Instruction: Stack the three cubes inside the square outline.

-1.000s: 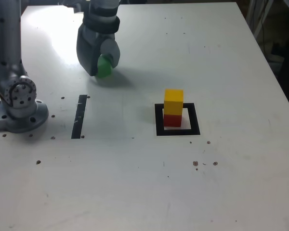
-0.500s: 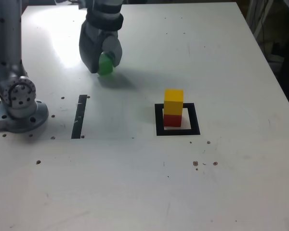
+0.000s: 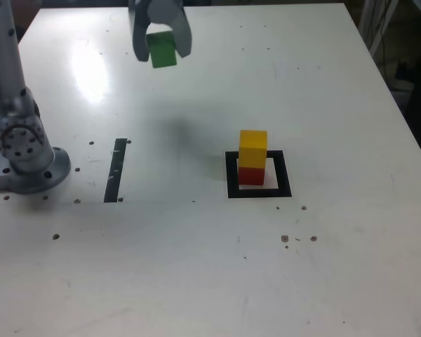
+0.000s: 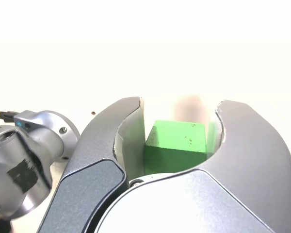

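Tape frame first: the square outline (image 3: 259, 189) sits nearest, red cube (image 3: 250, 174) inside it, yellow cube (image 3: 252, 148) stacked squarely on top. Farther back, toward the exterior view's left, the gripper (image 3: 161, 43) hangs above the table (image 3: 323, 105), jaws pinching the green cube (image 3: 162, 49) (image 4: 175, 145) clear of the surface.

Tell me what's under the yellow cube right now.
The yellow cube sits on the red cube, inside the square outline. The red cube's top face is covered. The green cube is in the end effector.
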